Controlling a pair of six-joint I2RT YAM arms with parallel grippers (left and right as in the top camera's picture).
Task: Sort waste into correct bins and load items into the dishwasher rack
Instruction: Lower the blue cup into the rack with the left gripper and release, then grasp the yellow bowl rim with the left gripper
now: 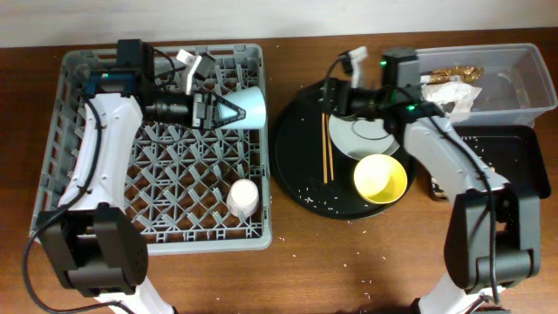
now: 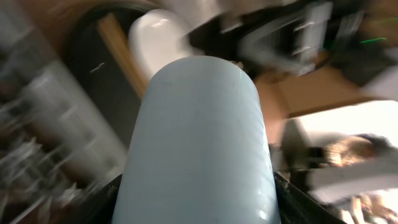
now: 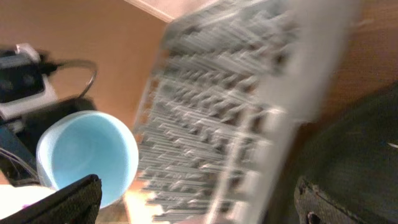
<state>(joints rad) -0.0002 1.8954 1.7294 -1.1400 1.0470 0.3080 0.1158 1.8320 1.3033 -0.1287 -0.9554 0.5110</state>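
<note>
My left gripper (image 1: pixel 228 109) is shut on the light blue cup (image 1: pixel 250 106), held on its side above the far right part of the grey dishwasher rack (image 1: pixel 105 209). The cup fills the left wrist view (image 2: pixel 199 143) and shows in the right wrist view (image 3: pixel 87 155). A pale pink cup (image 1: pixel 243 196) stands in the rack. My right gripper (image 1: pixel 334 92) is open and empty above the round black tray's far edge. The white plate (image 1: pixel 364 135), yellow bowl (image 1: pixel 380 178) and chopsticks (image 1: pixel 327 148) lie on that tray. The clear tub (image 1: pixel 510 87) holds napkin and wrapper waste (image 1: pixel 452 87).
The large round black tray (image 1: pixel 296 174) sits between the rack and the bins, with white crumbs (image 1: pixel 314 199) scattered on it. The flat black rectangular tray (image 1: pixel 514 157) lies at the right, in front of the tub. A few crumbs lie on the wooden table (image 1: pixel 366 279).
</note>
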